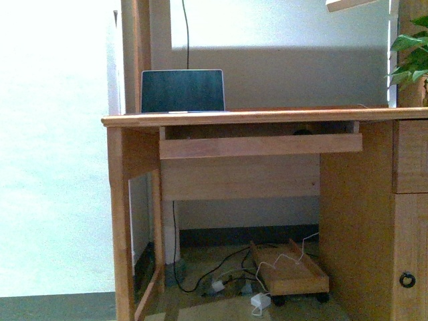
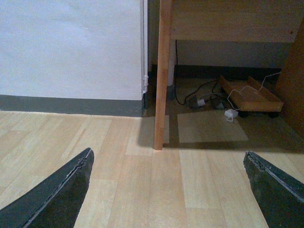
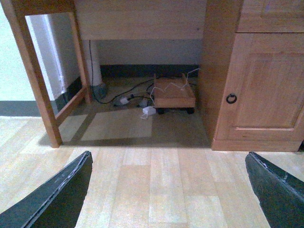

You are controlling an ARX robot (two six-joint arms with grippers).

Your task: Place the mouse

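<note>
Barely showing as a dark oval sliver in the pull-out tray (image 1: 261, 144), near its right end and behind its front board: probably the mouse (image 1: 302, 132), too hidden to confirm. Not held by either arm. Tray slid out a little beneath the top of the desk (image 1: 234, 118), presumably to give reach inside. Up on the top, toward the left end, open and upright: laptop (image 1: 182, 91), leaving bare wood to its right as a likely spot for setting down. At the far right edge, leaves of a plant (image 1: 410, 59). Down between the desk legs, cables (image 3: 124, 93) and a wheeled board (image 1: 291, 271) on the floor (image 2: 142, 190). Both arms low, out of the front view, wrist cameras aimed at the desk base. Left gripper (image 2: 167, 156): fingers spread wide, nothing between. Right gripper (image 3: 167, 156): likewise spread wide and empty, facing the open space under the desk. Judged as the very start: reach to the tray not yet made, a lift from this low pose needed first.
</note>
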